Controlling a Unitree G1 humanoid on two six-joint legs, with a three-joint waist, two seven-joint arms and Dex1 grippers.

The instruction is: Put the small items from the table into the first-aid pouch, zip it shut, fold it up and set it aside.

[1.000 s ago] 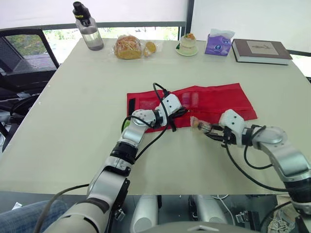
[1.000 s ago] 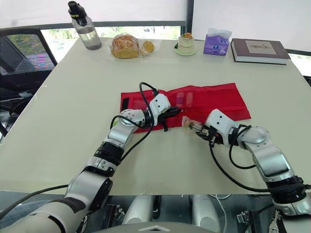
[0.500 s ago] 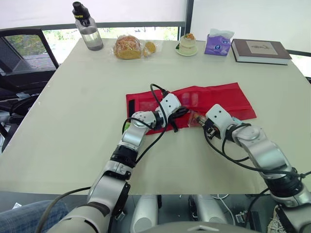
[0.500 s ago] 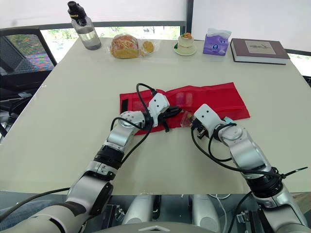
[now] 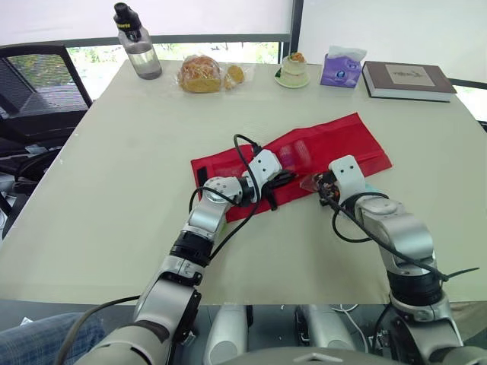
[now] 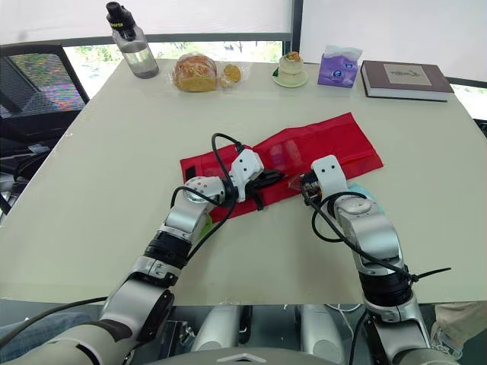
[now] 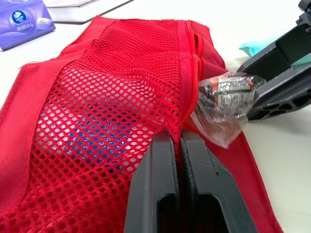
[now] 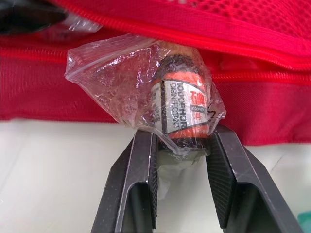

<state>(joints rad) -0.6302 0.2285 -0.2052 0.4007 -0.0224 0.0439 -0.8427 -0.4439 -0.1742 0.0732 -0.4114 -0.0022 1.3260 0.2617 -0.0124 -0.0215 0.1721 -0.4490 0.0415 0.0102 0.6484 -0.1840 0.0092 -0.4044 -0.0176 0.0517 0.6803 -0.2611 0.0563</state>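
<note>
A red mesh first-aid pouch (image 5: 335,141) lies unfolded across the middle of the table, skewed with its right end farther away. My left gripper (image 5: 280,179) is shut on the pouch's mesh edge by the zipper (image 7: 187,73), holding the opening up. My right gripper (image 5: 318,182) is shut on a small dark bottle in a clear plastic bag (image 8: 177,114), held right at the open zipper mouth. The bagged bottle (image 7: 226,94) sits against the opening's lip. A teal item (image 6: 364,192) lies partly hidden behind my right wrist.
Along the far edge stand a water bottle (image 5: 138,42), bagged bread (image 5: 202,74), a small dessert on a plate (image 5: 293,70), a purple tissue pack (image 5: 342,68) and a book (image 5: 409,80). A black chair (image 5: 34,99) is at the left.
My right gripper carried the bagged bottle left and away from me, up to the pouch mouth. The pouch has swung, its right end farther away. My left gripper kept its hold.
</note>
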